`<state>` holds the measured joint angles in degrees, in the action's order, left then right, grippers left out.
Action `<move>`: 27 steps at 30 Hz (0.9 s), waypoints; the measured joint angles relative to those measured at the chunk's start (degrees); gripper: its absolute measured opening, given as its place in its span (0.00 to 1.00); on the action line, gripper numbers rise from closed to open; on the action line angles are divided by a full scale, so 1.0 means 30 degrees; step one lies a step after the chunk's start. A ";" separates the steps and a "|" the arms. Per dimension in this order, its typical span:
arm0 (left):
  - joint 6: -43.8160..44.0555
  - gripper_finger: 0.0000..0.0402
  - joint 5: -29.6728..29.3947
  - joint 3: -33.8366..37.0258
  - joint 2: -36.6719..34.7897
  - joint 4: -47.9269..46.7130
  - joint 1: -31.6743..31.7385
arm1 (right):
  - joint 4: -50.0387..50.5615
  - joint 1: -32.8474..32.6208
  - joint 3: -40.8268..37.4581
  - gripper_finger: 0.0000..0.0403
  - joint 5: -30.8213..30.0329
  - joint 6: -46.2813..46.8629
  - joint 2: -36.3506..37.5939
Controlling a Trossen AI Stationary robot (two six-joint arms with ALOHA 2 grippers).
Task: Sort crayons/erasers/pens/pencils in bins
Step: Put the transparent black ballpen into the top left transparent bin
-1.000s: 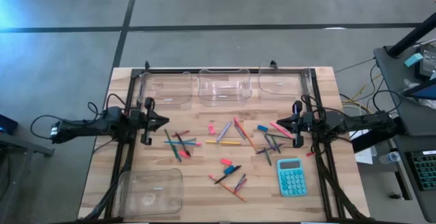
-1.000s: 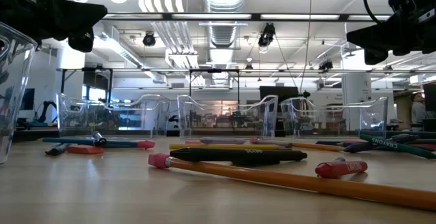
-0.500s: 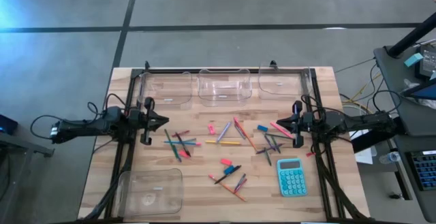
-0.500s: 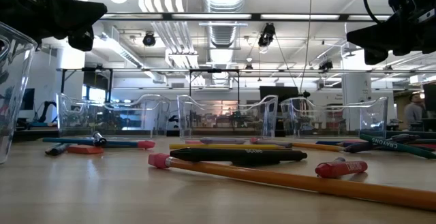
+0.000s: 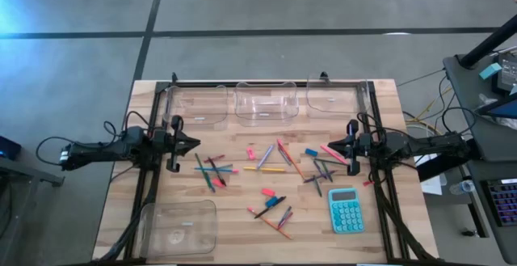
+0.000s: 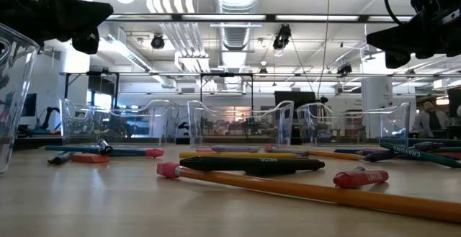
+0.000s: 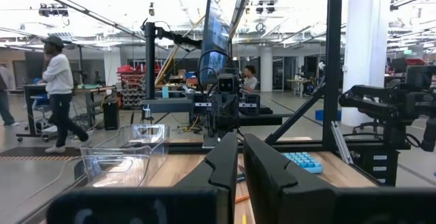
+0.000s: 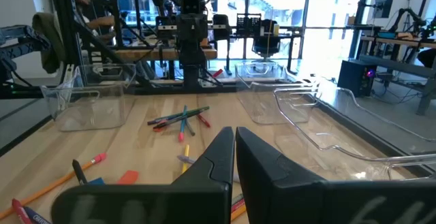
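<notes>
Sticks lie between two shut claws, nothing sorted yet

Left claw point(image 5: 194, 143) sits at the left side of the worktop point(image 5: 234, 242), clenched, holding nothing. Right claw point(image 5: 343, 145) sits at the right side, also clenched and empty. Both hang above the wood and point in toward the middle.

Nearest job for the left claw, I think: the small heap of crossed sticks point(image 5: 212, 171) just in front of it and a bit toward the near edge. They lie over each other, pointing many ways, so a clean pick looks hard. Top stick first is my guess.

Right claw has a pink stick point(image 5: 333, 154) just beside it, lying slanted, and a dark crossed bunch point(image 5: 319, 173) a bit further in. Small blue eraser point(image 5: 310, 152) is near too. Teal calculator point(image 5: 346, 210) sits close by toward the near edge; not part of the job, so better not bump it.

Mid worktop: yellow pencil point(image 5: 271, 169) lies side to side, pink eraser point(image 5: 267, 192) and more sticks nearer the front.

Bins: three clear ones in a row along the far edge point(image 5: 263, 104), one alone at the near left corner point(image 5: 178, 225). All look empty.

Room to move: lots of bare wood on the left side near the corner bin. Black frame rails run along both sides, so arms should stay inside them. Each claw must open before it can grab.
</notes>
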<state>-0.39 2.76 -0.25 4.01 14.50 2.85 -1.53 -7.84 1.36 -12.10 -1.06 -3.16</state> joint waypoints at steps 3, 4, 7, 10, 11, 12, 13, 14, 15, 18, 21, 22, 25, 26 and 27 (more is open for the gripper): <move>-0.0004 0.03 0.0000 0.0000 0.0000 0.0000 0.0000 | 0.0001 -0.0004 -0.0003 0.02 0.0000 0.0000 0.0000; -0.0004 0.03 0.0000 0.0000 0.0000 0.0006 0.0000 | 0.0001 -0.0003 -0.0001 0.02 0.0000 0.0002 0.0000; -0.0002 0.03 0.0000 0.0000 -0.0005 0.0171 0.0000 | -0.0001 -0.0005 0.0003 0.02 -0.0002 0.0002 0.0000; -0.0002 0.03 0.0000 0.0000 0.0000 0.0259 0.0000 | 0.0001 0.0000 -0.0004 0.02 0.0000 -0.0006 0.0000; -0.0004 0.03 0.0000 0.0000 0.0000 0.0350 0.0002 | -0.0003 -0.0002 0.0001 0.02 -0.0007 0.0002 0.0000; -0.0005 0.03 -0.0002 0.0000 -0.0007 0.0364 0.0004 | 0.0001 -0.0002 -0.0001 0.02 -0.0003 0.0002 0.0000; -0.0087 0.03 -0.0030 0.0000 0.0000 0.0410 0.0000 | -0.0003 0.0000 -0.0004 0.02 0.0000 0.0001 0.0000; -0.0369 0.03 -0.0194 0.0000 0.0007 0.0650 0.0000 | 0.0004 0.0000 0.0003 0.02 0.0000 -0.0002 0.0000; -0.0557 0.03 -0.0519 0.0000 0.0002 0.0883 -0.0006 | -0.0003 -0.0007 0.0003 0.02 0.0000 0.0001 0.0000; -0.0565 0.03 -0.1068 0.0000 0.0000 0.1153 0.0000 | 0.0000 0.0000 -0.0001 0.02 0.0000 0.0000 0.0000; -0.0499 0.03 -0.1099 0.0000 -0.0007 0.1817 0.0000 | 0.0000 0.0000 -0.0001 0.02 -0.0003 -0.0001 0.0000; -0.0501 0.03 -0.1217 0.0000 0.0005 0.2208 0.0000 | -0.0003 -0.0001 0.0002 0.02 0.0000 0.0000 0.0000; 0.0550 0.03 -0.2516 -0.0278 -0.0015 0.3351 0.0007 | -0.0003 -0.0006 -0.0004 0.02 -0.0007 -0.0006 0.0000; 0.0576 0.03 -0.2930 -0.0710 0.0112 0.2925 0.0007 | -0.0003 0.0000 -0.0002 0.02 0.0000 0.0002 0.0000; 0.0494 0.03 -0.3082 -0.1214 0.0277 0.2382 0.0007 | 0.0000 -0.0007 0.0000 0.02 -0.0004 -0.0003 0.0000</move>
<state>1.09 -6.48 -3.89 4.84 21.65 2.87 -1.53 -7.86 1.36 -12.11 -1.07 -3.16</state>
